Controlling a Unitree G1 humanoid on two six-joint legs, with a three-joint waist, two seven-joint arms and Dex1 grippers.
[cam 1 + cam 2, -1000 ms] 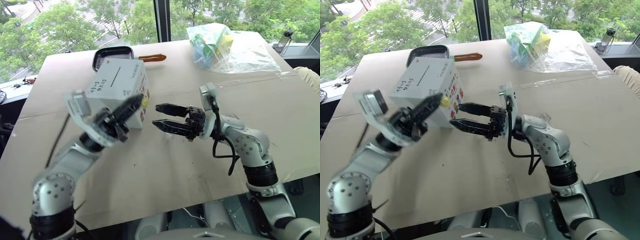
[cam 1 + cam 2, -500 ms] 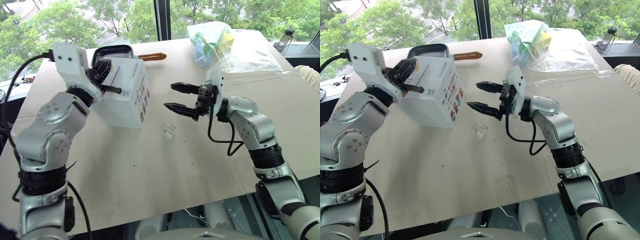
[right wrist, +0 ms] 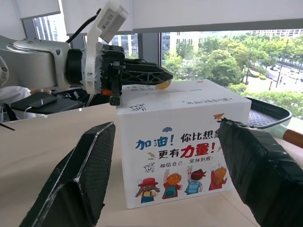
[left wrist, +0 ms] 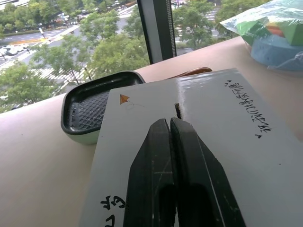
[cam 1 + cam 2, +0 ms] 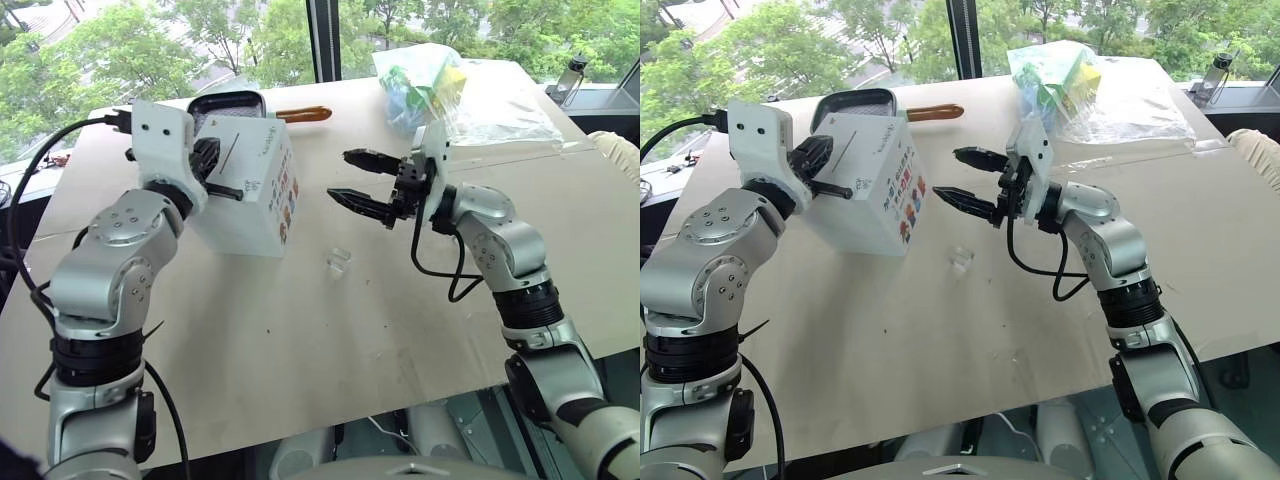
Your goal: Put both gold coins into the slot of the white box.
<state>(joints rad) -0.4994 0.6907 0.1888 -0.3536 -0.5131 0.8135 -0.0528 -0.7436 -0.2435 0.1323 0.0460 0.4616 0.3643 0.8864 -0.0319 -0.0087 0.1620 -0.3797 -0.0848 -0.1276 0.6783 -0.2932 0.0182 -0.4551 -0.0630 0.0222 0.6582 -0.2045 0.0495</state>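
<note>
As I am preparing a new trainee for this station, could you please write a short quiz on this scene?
1. True or false: the right tool is closed on a coin.
2. The left tool, shut on a gold coin, is: A) over the top of the white box, near its slot; B) inside a bag; C) flat on the table.
3. Fill in: behind the white box sits a black ___ with an orange handle.
Key: 1 false, it stands open and empty beside the box; 2 A; 3 pan.
</note>
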